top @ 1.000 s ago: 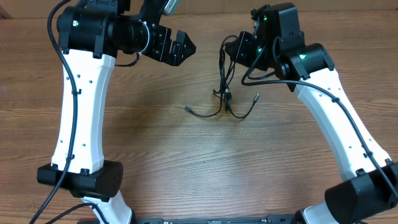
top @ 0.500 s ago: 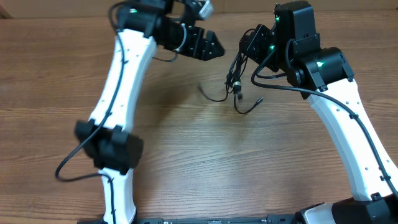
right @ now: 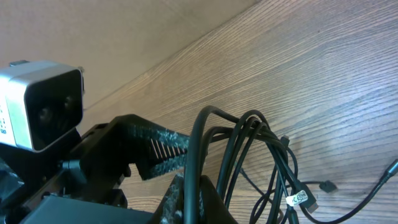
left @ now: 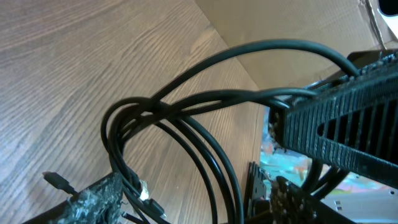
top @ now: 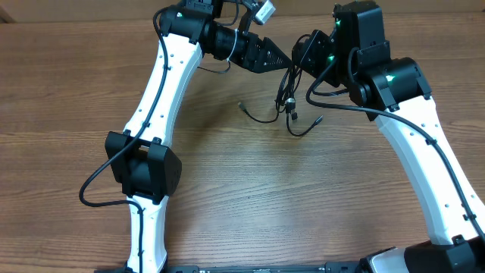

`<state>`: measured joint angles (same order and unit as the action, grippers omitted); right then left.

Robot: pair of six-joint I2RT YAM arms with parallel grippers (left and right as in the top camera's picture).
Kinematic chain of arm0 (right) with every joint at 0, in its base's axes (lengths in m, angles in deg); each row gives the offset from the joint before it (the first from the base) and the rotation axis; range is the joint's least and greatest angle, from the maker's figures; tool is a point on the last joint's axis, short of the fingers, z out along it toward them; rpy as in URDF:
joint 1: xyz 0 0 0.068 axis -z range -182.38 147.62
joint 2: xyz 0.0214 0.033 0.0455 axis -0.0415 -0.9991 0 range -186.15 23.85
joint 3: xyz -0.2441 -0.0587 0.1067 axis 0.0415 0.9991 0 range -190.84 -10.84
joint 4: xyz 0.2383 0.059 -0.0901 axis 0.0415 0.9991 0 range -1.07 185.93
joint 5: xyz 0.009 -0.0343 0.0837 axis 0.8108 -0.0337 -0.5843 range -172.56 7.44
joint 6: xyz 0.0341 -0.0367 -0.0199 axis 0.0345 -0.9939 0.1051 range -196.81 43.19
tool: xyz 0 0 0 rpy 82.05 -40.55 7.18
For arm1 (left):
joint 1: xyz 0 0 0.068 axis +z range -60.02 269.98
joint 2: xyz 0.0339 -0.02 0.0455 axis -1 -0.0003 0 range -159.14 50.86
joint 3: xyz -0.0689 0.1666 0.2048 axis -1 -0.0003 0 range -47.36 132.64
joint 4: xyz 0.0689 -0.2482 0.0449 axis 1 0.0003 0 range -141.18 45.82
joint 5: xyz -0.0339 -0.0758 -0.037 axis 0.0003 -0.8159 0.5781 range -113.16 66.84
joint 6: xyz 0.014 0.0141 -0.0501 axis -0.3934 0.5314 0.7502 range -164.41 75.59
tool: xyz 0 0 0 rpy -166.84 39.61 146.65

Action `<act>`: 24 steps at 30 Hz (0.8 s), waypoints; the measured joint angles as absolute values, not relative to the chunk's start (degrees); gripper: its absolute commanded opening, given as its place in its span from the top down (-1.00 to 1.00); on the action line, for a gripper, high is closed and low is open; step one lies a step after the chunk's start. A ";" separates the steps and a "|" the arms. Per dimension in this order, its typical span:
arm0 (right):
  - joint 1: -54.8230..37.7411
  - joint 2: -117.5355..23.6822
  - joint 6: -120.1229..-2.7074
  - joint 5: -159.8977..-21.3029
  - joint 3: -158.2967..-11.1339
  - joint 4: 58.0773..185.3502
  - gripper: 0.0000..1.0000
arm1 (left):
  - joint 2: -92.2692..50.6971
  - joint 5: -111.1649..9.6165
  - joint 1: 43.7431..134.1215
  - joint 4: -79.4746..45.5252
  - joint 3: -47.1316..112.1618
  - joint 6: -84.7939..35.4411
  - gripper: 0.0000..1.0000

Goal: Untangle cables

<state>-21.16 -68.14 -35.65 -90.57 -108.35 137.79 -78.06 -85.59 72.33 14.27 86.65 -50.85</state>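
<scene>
The cables [top: 289,97] are thin black cords that hang in a bundle from my right gripper [top: 302,55]. Their loose plug ends dangle above the wooden table [top: 227,197]. In the right wrist view my right gripper [right: 198,194] is shut on several strands, with the other loops [right: 267,149] dangling beside it. My left gripper [top: 283,58] has come right up against the bundle. In the left wrist view it [left: 193,205] is open, fingers wide apart, with several strands [left: 186,106] passing between them. The right gripper's ribbed finger [left: 339,118] shows at the right.
A beige wall [top: 424,15] runs along the table's far edge, close behind both grippers. The left arm's elbow [top: 144,167] hangs over the left-centre of the table. The right arm [top: 424,144] slopes down along the right side.
My left arm has swung from the left across to the bundle, and its jaws now straddle the strands, a little less wide than before. The right gripper shifted slightly right, still holding.
</scene>
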 measured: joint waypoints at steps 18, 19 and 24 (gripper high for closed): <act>-20.55 -68.14 -35.41 -88.38 -108.35 142.51 0.93 | -79.35 -59.28 65.49 16.67 86.68 -42.50 0.92; -19.83 -68.14 -34.82 -86.48 -108.35 144.89 0.93 | -79.35 -56.87 65.86 17.53 86.68 -41.58 0.92; -15.66 -68.14 -34.40 -77.04 -108.35 153.44 0.93 | -78.83 -52.98 69.43 19.76 86.83 -41.36 0.92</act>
